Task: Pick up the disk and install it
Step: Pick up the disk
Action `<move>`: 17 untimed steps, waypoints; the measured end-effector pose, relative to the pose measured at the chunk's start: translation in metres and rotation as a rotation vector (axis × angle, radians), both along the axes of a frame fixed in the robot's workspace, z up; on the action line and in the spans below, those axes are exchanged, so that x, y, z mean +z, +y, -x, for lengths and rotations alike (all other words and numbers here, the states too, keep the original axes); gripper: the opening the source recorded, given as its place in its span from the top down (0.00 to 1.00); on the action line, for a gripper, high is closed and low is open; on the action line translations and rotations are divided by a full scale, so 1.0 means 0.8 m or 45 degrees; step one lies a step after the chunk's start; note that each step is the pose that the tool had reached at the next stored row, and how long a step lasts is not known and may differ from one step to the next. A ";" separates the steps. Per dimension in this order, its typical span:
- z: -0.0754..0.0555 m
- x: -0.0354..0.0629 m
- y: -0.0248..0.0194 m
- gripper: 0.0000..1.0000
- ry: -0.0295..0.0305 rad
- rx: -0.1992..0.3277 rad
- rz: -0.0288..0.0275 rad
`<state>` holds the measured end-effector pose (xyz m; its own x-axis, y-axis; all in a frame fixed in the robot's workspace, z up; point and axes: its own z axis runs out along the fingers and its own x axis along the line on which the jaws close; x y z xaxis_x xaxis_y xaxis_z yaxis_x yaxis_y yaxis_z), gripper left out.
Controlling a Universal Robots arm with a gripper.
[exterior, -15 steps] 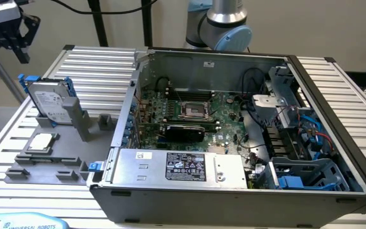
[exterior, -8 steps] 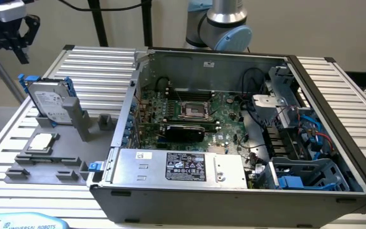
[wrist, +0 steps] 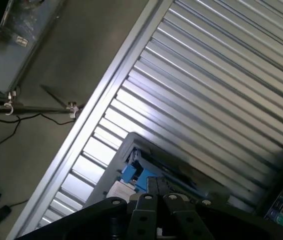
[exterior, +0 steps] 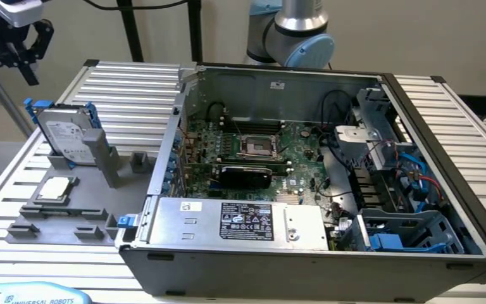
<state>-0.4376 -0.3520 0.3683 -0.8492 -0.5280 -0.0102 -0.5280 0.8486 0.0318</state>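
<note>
The disk (exterior: 66, 135) is a silver-grey drive with a white label in a blue carrier. It stands on edge in a grey holder (exterior: 99, 158) on the ribbed table, at the exterior view's left. My gripper (exterior: 28, 75) hangs in the air well above it and slightly further left, touching nothing. In the wrist view the black fingers (wrist: 157, 196) are pressed together, shut on nothing, and the disk's blue carrier (wrist: 130, 173) with its grey holder shows just beyond them.
An open computer case (exterior: 445, 152) fills the middle and the exterior view's right, with a motherboard (exterior: 252, 149), a silver power supply (exterior: 243, 220) and a blue drive bay (exterior: 404, 235). A small square chip (exterior: 55, 188) lies on a grey fixture near the holder.
</note>
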 end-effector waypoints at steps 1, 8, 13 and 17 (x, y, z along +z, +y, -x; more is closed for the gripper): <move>0.000 0.000 0.0000 0.89 0.0000 0.025 0.0000; 0.000 -0.001 0.0000 0.89 -0.0003 0.186 0.0000; 0.000 -0.002 0.0000 0.89 -0.0007 0.301 -0.0001; 0.000 -0.003 0.0000 0.89 -0.0011 0.394 -0.0001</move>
